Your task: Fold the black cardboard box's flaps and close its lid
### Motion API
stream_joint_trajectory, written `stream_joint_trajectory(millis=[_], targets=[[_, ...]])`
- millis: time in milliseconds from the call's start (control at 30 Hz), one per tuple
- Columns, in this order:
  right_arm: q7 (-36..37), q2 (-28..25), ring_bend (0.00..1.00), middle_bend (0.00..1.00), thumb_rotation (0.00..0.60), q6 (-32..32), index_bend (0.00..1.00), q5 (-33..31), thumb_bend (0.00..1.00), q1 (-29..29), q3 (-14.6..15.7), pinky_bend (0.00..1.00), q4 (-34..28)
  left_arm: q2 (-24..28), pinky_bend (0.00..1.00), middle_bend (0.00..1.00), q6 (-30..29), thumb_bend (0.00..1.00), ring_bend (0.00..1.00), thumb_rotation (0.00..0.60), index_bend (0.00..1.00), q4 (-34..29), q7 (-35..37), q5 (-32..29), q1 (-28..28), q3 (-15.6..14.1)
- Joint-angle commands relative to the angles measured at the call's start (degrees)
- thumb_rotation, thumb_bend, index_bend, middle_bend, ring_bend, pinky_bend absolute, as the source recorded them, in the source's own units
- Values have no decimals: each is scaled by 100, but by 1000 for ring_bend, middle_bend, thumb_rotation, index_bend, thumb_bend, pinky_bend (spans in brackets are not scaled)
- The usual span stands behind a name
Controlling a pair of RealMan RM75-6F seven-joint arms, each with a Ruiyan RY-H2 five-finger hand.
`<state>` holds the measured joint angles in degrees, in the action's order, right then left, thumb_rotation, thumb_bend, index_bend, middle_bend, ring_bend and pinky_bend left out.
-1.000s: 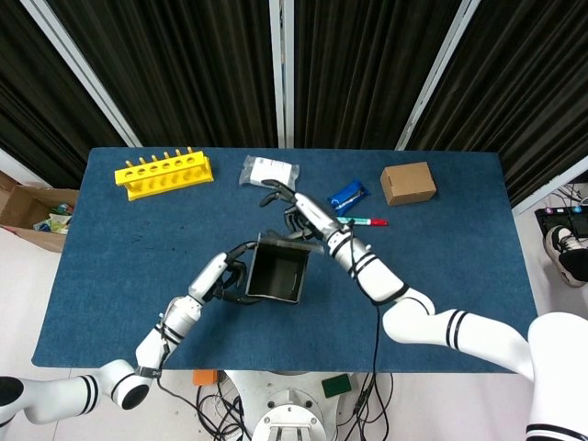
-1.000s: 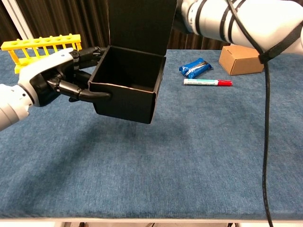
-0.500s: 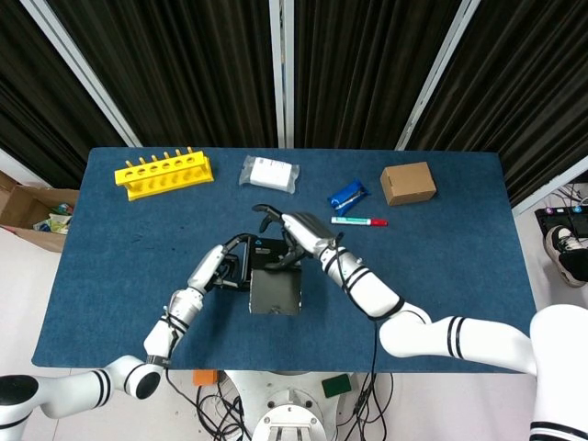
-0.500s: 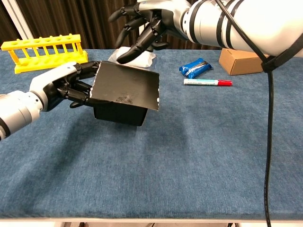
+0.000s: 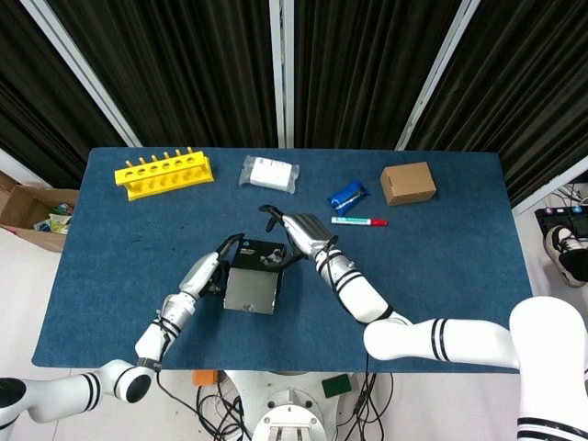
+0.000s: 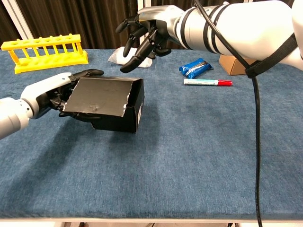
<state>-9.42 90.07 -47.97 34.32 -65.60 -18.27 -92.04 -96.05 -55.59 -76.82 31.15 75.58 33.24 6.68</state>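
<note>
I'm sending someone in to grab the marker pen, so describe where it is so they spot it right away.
On the blue table, look toward the far right, where a brown cardboard box sits. The marker pen lies flat just in front of the blue packet beside that box. It is the only thin white stick, with a red cap.

black cardboard box point(image 6: 113, 101): matt, lid scuffed | blue cloth tabletop point(image 6: 199, 151): napped, matt | yellow plastic tube rack point(image 6: 45, 52): smooth | blue foil packet point(image 6: 196, 67): glossy

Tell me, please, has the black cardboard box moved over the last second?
Yes. The black cardboard box has shifted toward the robot's left, away from the red-capped marker, with its lid now folded down.
</note>
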Motion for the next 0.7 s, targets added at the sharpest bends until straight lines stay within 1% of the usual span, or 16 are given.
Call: stream_joint_trajectory(millis=[33, 167, 333, 400, 600, 700], targets=[[-12, 26, 765, 360, 600, -2, 173, 7, 85, -3, -16, 1000, -51, 206, 902, 18, 21, 62, 659, 600, 0, -217, -218, -26, -78, -69], [-165, 115, 767, 360, 600, -103, 173, 21, 84, -60, 2, 1000, -167, 424, 902, 11, -59, 56, 659, 600, 0, -413, -551, -95, -203, -140], [-604, 357, 768, 361, 600, -492, 175, 28, 83, -177, 97, 1000, -315, 696, 902, 11, -180, 56, 659, 599, 0, -593, -852, -195, -384, -205], [-832, 482, 770, 362, 600, -739, 180, 59, 84, -202, 161, 1000, -329, 821, 902, 11, -186, 56, 659, 599, 0, -649, -903, -224, -443, -229], [-1407, 993, 774, 363, 600, -1366, 206, 266, 82, -200, 396, 1000, -164, 1127, 904, 11, -231, 56, 659, 600, 0, -825, -846, -206, -577, -248], [-1737, 1325, 775, 364, 600, -1671, 216, 527, 83, -172, 576, 1000, 66, 1253, 905, 9, -218, 56, 659, 600, 0, -926, -709, -122, -628, -279]])
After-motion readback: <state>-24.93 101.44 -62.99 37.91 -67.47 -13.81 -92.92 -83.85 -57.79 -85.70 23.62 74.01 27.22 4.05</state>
